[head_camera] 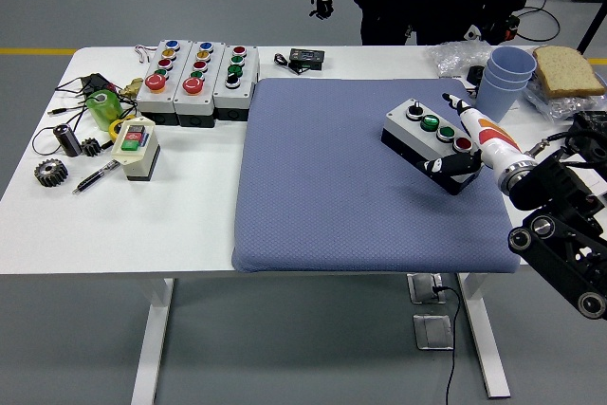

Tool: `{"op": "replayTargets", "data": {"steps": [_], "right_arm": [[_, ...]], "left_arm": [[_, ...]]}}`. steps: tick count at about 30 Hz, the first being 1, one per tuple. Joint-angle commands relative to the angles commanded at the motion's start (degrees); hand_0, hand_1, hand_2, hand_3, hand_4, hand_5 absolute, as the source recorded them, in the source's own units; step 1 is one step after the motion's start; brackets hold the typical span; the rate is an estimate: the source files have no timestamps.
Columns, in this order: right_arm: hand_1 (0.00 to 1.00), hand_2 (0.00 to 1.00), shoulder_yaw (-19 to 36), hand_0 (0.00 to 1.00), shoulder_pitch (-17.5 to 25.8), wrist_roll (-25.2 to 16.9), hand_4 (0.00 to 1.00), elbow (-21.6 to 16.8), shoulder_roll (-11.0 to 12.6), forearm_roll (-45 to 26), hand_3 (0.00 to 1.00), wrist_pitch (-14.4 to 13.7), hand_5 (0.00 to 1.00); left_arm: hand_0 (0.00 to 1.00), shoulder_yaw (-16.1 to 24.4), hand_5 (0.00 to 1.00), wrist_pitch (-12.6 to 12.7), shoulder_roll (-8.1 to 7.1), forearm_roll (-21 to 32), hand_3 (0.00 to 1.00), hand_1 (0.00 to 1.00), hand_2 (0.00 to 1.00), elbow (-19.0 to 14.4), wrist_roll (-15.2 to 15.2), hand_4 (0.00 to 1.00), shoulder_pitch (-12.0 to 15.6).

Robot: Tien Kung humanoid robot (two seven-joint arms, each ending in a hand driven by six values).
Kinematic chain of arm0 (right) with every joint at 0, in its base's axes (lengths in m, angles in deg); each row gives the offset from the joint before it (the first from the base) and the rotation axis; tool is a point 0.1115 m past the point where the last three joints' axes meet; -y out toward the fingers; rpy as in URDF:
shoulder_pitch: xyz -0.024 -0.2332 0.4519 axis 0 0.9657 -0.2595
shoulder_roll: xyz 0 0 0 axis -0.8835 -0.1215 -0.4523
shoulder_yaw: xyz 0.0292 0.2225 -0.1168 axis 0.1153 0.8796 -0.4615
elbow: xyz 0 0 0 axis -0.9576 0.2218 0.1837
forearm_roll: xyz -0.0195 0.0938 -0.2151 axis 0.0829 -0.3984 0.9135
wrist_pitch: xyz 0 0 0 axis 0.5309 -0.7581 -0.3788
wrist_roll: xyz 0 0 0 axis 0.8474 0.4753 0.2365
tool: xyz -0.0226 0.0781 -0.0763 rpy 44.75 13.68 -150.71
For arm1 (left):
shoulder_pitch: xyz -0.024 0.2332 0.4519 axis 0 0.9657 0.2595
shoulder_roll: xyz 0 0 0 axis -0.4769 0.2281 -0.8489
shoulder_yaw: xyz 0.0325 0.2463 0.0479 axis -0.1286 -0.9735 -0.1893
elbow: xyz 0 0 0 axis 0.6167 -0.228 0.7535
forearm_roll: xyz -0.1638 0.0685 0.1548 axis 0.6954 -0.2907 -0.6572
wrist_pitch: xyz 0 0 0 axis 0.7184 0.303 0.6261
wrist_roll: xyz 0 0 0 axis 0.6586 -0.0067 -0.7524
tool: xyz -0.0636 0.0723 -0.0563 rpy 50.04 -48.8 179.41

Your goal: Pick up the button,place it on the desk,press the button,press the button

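- The button box [435, 142] is found lying on the blue mat [360, 187] on the tabletop [123, 215], toward the mat's right side and slightly askew.
- The right robot hand [458, 144] is seen at the box's right end, holding nothing; one finger is extended past the box's far side and a dark digit is set against the near side wall.
- The placing step is judged still to come; the pick-up step is judged to be in hand.
- Closing the hand around the box to pick it up is called for next.
- Open mat is noted left of and in front of the box.
- The mat's right edge and stacked cups [503, 78] are noted near, limiting room there.
- The left arm is not seen.
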Motion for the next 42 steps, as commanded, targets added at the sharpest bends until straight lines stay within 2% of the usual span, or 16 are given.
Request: {"op": "replayTargets", "data": {"steps": [6,9,12,18,21,27,28,32,33,37,39,40,42], "right_arm": [[0.963,0.998,-0.6,0.998,-1.6,1.2,0.998,5.5,-2.6,14.2,0.998,-0.9,0.213],[0.952,0.998,-1.0,0.998,-2.9,3.4,0.998,7.9,-3.8,21.0,0.998,0.1,0.213],[0.952,0.998,-1.4,0.998,-4.7,5.6,0.998,10.7,-5.4,18.8,0.998,2.9,0.213],[0.930,0.969,-1.9,0.998,-7.5,7.1,0.998,14.7,-7.5,12.9,0.985,6.6,0.217],[0.930,0.969,-2.2,0.998,-8.5,7.2,0.998,16.2,-8.0,11.2,0.985,7.0,0.217],[0.908,0.959,-3.5,0.991,-12.1,6.9,0.998,21.9,-10.1,6.1,0.983,8.1,0.214],[0.822,0.904,-4.0,0.897,-12.9,7.0,0.998,22.9,-10.5,5.7,0.920,8.4,0.216],[0.822,0.904,-6.2,0.897,-15.5,7.2,0.998,26.4,-11.7,6.5,0.920,9.2,0.216],[0.561,0.706,-7.1,0.674,-16.0,7.0,0.998,27.4,-11.9,6.8,0.780,9.2,0.228],[0.561,0.706,-10.4,0.674,-17.5,6.7,0.998,30.6,-12.7,7.9,0.780,9.0,0.228],[0.561,0.706,-10.8,0.674,-17.6,6.6,0.998,30.9,-12.7,7.9,0.780,9.0,0.228],[0.367,0.544,-12.4,0.450,-18.1,6.7,0.998,32.0,-12.9,8.0,0.647,9.5,0.241],[0.367,0.544,-15.1,0.450,-18.5,6.5,0.998,33.2,-12.9,8.0,0.647,9.8,0.241]], "left_arm": [[0.622,0.0,0.638,0.0,-0.03,0.1,0.598,0.658,0.676,0.0,0.0,0.338,-0.1],[0.623,0.0,0.639,0.0,-0.06,0.0,0.599,0.658,0.677,0.0,0.0,0.341,-0.1],[0.623,0.2,0.639,0.0,-0.05,-0.2,0.599,0.658,0.677,0.0,0.0,0.341,-0.1],[0.623,0.3,0.637,0.0,-0.05,-0.2,0.599,0.658,0.677,0.0,-0.1,0.341,-0.3],[0.623,0.1,0.637,0.1,-0.06,0.1,0.599,0.658,0.677,0.0,0.0,0.341,-0.3],[0.624,0.4,0.637,0.0,-0.05,-0.4,0.599,0.658,0.677,0.0,-0.2,0.342,-0.4],[0.624,0.5,0.639,0.1,-0.02,-0.5,0.600,0.658,0.677,0.0,-0.2,0.344,-0.4],[0.624,0.9,0.639,0.1,0.02,-1.0,0.600,0.658,0.677,0.0,-0.3,0.344,-0.3],[0.624,0.9,0.642,0.0,0.04,-1.1,0.600,0.658,0.677,0.0,-0.4,0.344,-0.3],[0.624,1.6,0.642,0.0,0.08,-1.6,0.600,0.658,0.677,0.0,-0.5,0.344,-0.1],[0.624,1.6,0.642,0.0,0.09,-1.6,0.600,0.658,0.677,0.0,-0.5,0.344,-0.1],[0.624,1.8,0.644,0.0,0.09,-1.9,0.599,0.659,0.678,0.0,-0.6,0.343,0.0],[0.624,1.8,0.644,0.0,0.09,-1.8,0.599,0.659,0.678,0.0,-0.6,0.343,0.1]]}}
